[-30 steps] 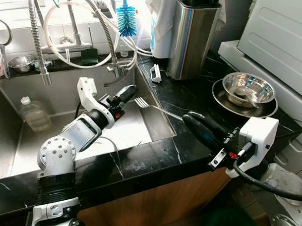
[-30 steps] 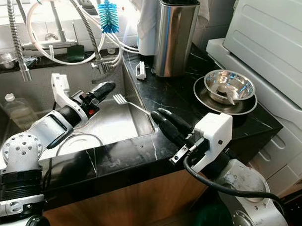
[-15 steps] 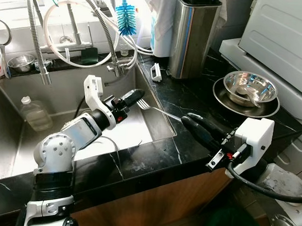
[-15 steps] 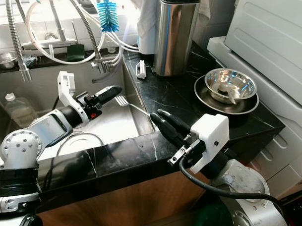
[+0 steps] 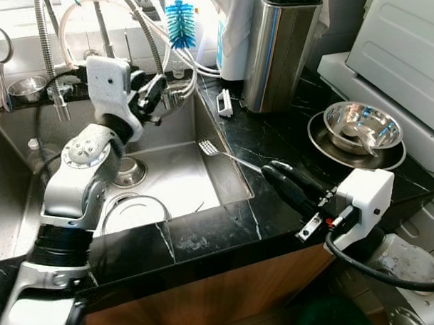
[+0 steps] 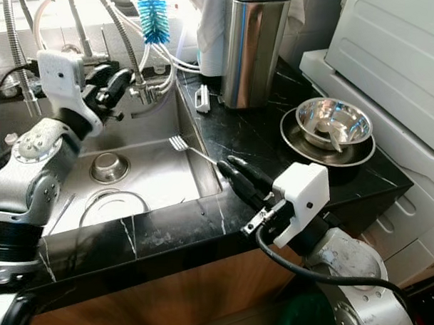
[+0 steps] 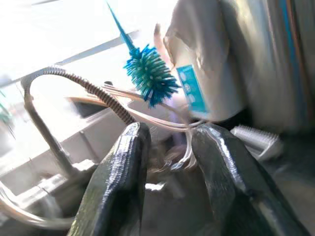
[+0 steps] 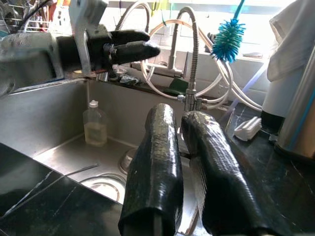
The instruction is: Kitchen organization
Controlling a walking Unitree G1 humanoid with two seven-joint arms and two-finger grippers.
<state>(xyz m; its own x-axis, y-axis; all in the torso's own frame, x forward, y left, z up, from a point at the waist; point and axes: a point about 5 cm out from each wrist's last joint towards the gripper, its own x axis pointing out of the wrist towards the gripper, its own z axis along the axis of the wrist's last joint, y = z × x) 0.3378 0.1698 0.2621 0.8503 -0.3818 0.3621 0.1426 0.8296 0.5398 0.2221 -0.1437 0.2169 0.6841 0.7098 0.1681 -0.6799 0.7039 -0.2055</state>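
A steel fork [image 5: 216,152] points its tines out over the sink [image 5: 171,136]. Its handle runs back between the fingers of my right gripper [image 5: 271,170], which is shut on it above the black counter's edge. My left gripper [image 5: 157,93] is raised at the back of the sink, beside the tap hoses [image 5: 178,90]. Its fingers [image 7: 123,182] stand a little apart with nothing between them. A round plate [image 5: 133,209] lies on the sink floor near the drain strainer [image 5: 125,171]. A clear bottle [image 8: 96,129] stands in the sink's far part.
A steel bowl on a plate [image 5: 361,128] sits at the right of the counter. A tall steel canister [image 5: 278,50], a blue bottle brush [image 5: 180,29] and a small white holder [image 5: 224,103] stand behind the sink. A white appliance [image 5: 413,48] bounds the right side.
My left arm has lifted from beside the fork's tines up and back to the tap, uncovering the drain and plate. The right gripper and fork have barely moved.
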